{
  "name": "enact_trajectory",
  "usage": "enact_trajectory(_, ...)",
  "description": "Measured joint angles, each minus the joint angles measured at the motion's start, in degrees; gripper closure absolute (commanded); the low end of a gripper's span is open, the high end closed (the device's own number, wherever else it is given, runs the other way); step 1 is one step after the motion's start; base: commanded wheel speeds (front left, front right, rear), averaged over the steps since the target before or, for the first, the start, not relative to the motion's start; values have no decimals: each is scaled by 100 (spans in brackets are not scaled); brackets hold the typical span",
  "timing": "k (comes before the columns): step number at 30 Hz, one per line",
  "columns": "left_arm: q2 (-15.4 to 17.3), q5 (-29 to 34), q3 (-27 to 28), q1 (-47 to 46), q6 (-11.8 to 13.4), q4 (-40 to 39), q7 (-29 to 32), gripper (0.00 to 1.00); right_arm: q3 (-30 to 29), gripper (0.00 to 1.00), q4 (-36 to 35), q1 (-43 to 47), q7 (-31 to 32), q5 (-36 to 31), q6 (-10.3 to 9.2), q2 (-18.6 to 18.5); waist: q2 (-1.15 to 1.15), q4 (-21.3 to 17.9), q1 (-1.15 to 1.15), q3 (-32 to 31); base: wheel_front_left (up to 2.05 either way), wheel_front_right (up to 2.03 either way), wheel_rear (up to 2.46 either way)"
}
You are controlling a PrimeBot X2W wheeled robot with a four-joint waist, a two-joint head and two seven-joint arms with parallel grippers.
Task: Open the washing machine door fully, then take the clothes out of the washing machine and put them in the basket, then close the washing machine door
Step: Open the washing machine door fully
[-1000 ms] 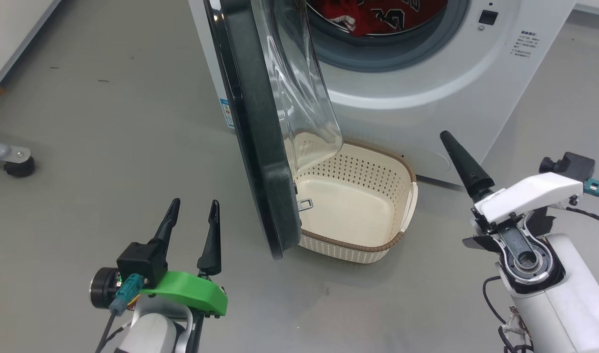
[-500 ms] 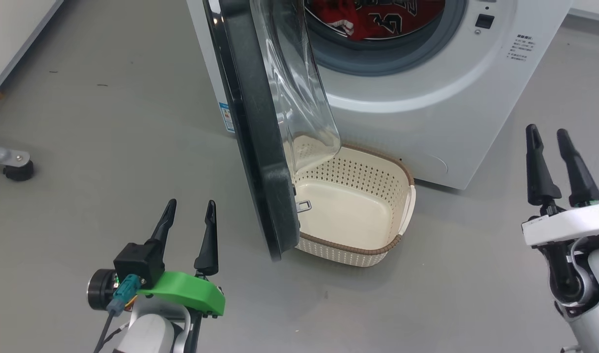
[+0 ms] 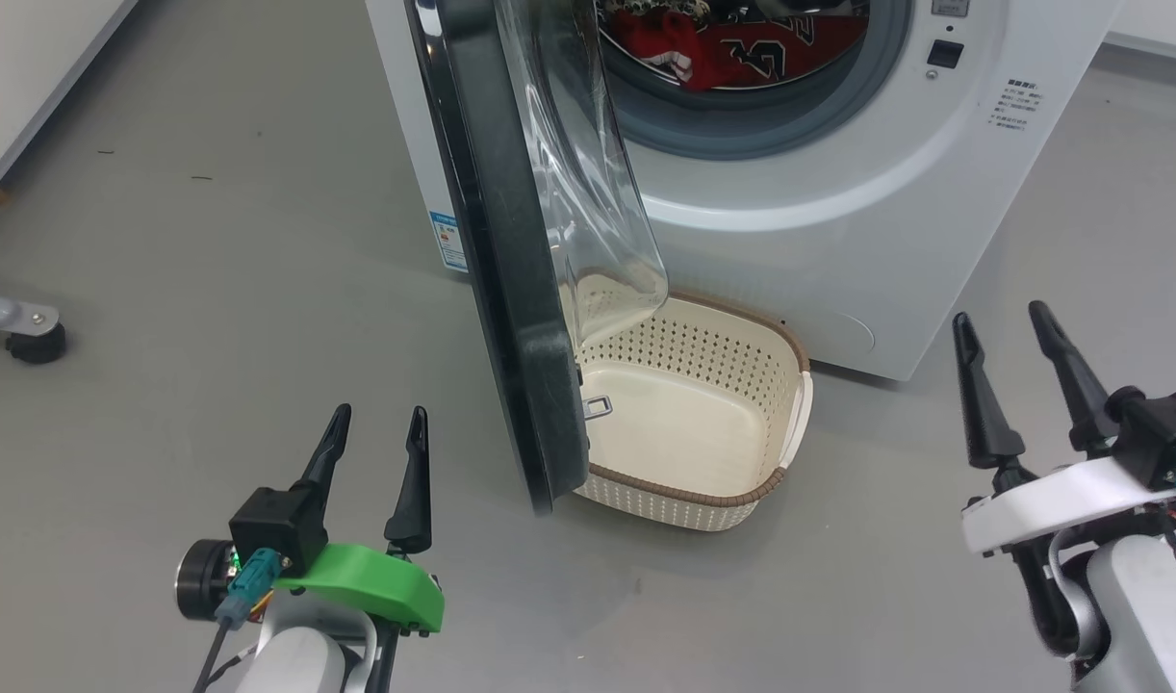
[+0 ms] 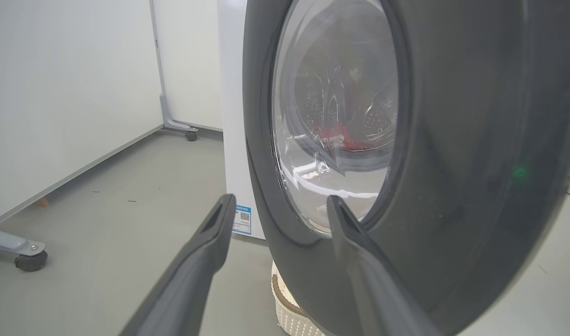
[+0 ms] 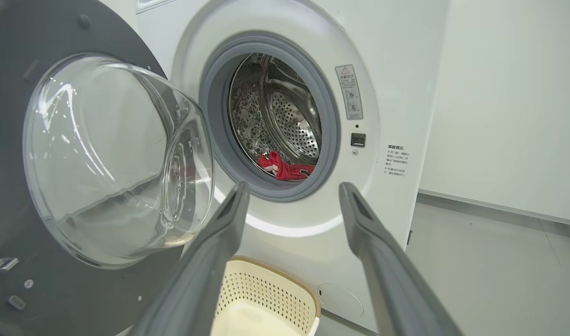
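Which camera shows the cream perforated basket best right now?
Head view: the cream perforated plastic basket sits empty before the white washing machine, its left edge hidden behind the black-ringed round door. Right wrist view catches one end at its bottom edge; left wrist view, a sliver under the door.

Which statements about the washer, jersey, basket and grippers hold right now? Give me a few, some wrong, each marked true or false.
1. The washing machine door stands open. True.
2. The clothes lie in the basket. False: they are inside the washing machine.
3. The left gripper and the right gripper are open, holding nothing. True.
4. The basket sits on top of the washing machine. False: it is on the floor in front of it.
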Motion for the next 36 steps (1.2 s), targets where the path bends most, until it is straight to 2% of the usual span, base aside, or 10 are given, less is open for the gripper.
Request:
enact_trajectory(8,0,-1,-60,9,0,8,0,0,164,0,-32,350,1,-404,-57,530,0,-8,0,-13,0,0,0)
enact_trajectory(16,1,-1,-74,25,0,18,0,0,293,0,-2,485,1,-846,-57,714,0,3,0,-6,0,0,0)
enact_trajectory(36,2,-59,-115,130,0,70,0,0,-32,0,86,657,1,-1003,11,1066,0,-51,0,-64,0,0,0)
